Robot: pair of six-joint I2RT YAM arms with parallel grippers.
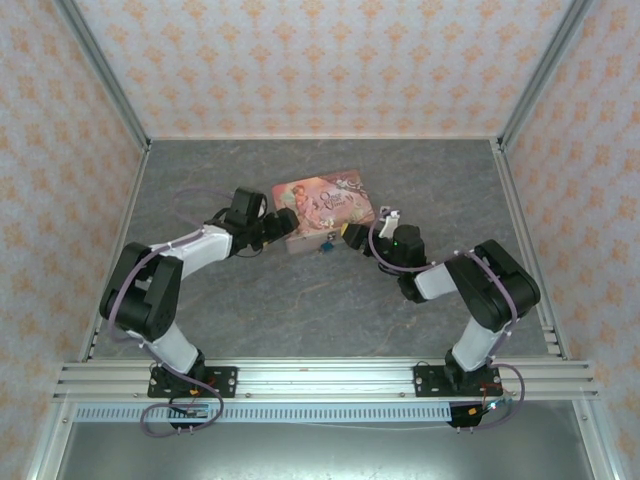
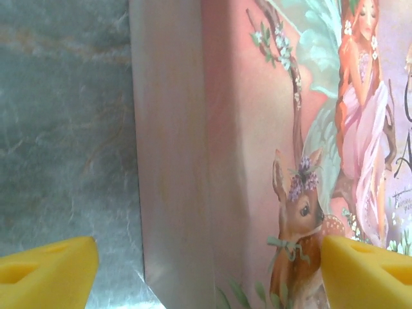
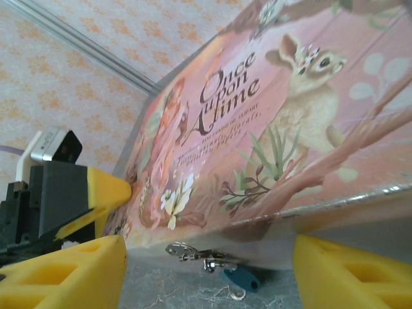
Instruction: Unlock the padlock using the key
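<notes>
Hanging at the tin's clasp, the padlock (image 3: 243,278) is just ahead of the right end effector (image 3: 209,267), jaws open.

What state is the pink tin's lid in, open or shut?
Shut. The lid sits flat down on the tin, no gap at the rim, and the padlock hangs at the front clasp.

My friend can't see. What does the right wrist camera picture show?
A pink tin printed with a rabbit sits close up, a tiny teal padlock by the metal clasp under its front edge. The right gripper is open, a yellow finger on each side.
</notes>
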